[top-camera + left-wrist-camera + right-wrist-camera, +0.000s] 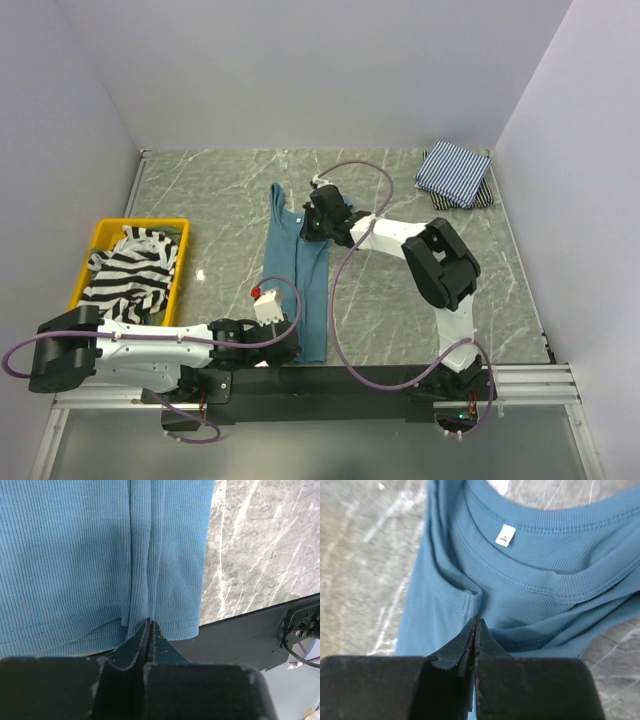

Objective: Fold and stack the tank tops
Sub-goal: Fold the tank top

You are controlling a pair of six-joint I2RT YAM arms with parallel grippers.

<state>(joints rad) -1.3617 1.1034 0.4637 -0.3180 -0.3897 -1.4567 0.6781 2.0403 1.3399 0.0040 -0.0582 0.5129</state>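
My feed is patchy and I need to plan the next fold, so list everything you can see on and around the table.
teal-blue tank top: one, teal-blue, middle of the table, folded into a long strip running near to far
striped tank top: one, black and white, bunched in the bin
pinstriped tank top: one, navy and white, folded, far right corner
darker cloth: one, colour unclear, edge showing under the pinstriped top
yellow bin: one, yellow, left side of the table
table: one, grey marble
left gripper: shut on the teal top's near hem
right gripper: shut on its far end, by the neckline
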